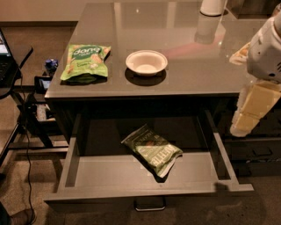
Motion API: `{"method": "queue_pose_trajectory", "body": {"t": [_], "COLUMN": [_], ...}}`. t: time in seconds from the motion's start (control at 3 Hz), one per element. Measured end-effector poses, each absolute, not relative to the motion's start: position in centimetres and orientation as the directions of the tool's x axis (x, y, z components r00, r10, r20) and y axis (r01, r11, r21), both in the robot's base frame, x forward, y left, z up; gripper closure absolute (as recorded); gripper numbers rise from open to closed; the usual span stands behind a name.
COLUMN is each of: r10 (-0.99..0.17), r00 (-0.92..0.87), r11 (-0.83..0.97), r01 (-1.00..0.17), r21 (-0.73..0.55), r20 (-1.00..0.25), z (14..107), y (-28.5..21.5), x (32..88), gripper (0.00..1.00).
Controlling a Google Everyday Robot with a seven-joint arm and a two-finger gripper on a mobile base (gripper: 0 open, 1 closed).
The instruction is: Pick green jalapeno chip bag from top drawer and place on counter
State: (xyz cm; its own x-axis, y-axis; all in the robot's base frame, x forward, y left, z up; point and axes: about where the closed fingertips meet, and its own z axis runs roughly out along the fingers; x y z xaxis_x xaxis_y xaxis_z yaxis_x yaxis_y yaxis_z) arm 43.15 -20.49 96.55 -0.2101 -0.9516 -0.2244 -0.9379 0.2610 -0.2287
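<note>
The green jalapeno chip bag (pixel 153 150) lies flat and tilted in the middle of the open top drawer (pixel 101 176), a little right of centre. The drawer is pulled out under the counter (pixel 193 66), and its metal loop handle (pixel 150 205) shows on the front. My gripper (pixel 252 110), with pale cream fingers, hangs at the right edge of the view. It is just beyond the drawer's right side, off the counter's front right corner, above and to the right of the bag and apart from it.
A brighter light-green "dang" bag (pixel 86 61) and a white bowl (pixel 146 62) sit on the counter's near left part. A white cylinder (pixel 213 6) stands at the back. Darker drawers (pixel 259 151) are on the right. A stand with cables (pixel 26 114) is on the left.
</note>
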Motion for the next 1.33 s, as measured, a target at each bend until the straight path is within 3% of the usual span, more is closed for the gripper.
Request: {"method": "queue_pose_trajectory", "body": {"t": [0.67,1.33], "r10": [-0.951,-0.95], "r00": [-0.188,-0.188], "r11": [0.221,0.22], "r01": [-0.969,-0.97], "r21": [-0.114,-0.108], "r20": [-0.245,-0.249], "z": [91.8,90.5], "y": [-16.7,-15.4], "x": [41.8,41.6], "gripper": [0.0,0.0]}}
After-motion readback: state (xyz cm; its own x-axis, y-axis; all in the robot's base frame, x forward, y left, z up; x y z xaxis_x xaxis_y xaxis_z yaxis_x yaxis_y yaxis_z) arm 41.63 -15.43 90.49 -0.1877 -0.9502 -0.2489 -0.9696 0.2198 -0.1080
